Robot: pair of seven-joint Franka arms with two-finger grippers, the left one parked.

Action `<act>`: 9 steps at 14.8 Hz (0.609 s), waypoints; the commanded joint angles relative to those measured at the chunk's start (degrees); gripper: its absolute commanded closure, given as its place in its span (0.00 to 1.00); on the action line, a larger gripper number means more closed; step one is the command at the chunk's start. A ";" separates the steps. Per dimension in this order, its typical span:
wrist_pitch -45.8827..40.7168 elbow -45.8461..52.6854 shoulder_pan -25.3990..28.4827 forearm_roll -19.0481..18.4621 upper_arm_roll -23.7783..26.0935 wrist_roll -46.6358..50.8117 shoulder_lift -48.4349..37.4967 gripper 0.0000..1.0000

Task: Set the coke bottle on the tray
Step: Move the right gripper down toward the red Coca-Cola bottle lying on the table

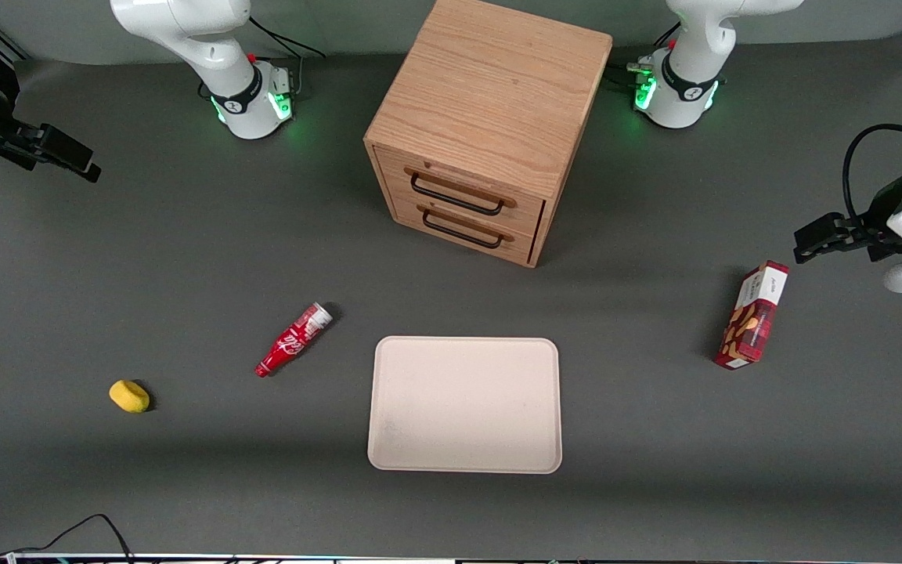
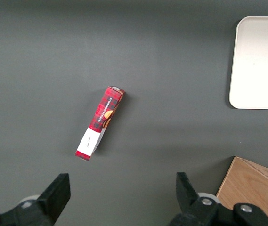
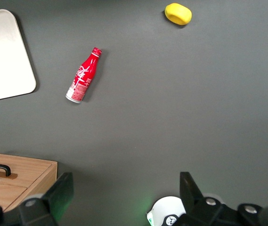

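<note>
- The coke bottle [image 1: 293,340] is lying on its side on the dark table, not yet on the tray [image 1: 467,403]. It is sitting beside the tray's edge toward the working arm's end, apart from it, with its red cap pointing nearer the front camera and its silvery base angled toward the cabinet [image 1: 490,117].
- The gripper [image 3: 124,195] is hovering high over the working arm's end of the table, well apart from the bottle, with its claw released and the fingers [image 3: 60,193] spread wide, grasping nothing.
- The step in hand is looking like the reach. A good approach is probably turning the wrist so the fingers are closing across the slim body, near its middle, since a round bottle may be rolling away if nudged.
- Open table is surrounding the bottle. The yellow object [image 1: 129,395] is lying well apart, nearer the front camera.
- The tray's bare surface is offering plenty of room, and its low rim is needing only a slight lift.
</note>
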 commanded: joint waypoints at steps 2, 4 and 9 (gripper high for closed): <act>-2.99 2.15 0.41 1.18 -0.61 -1.68 0.88 0.00; -3.07 2.06 0.50 1.18 -0.61 -1.52 0.80 0.00; -4.65 0.57 0.50 0.91 -0.61 -2.83 0.97 0.00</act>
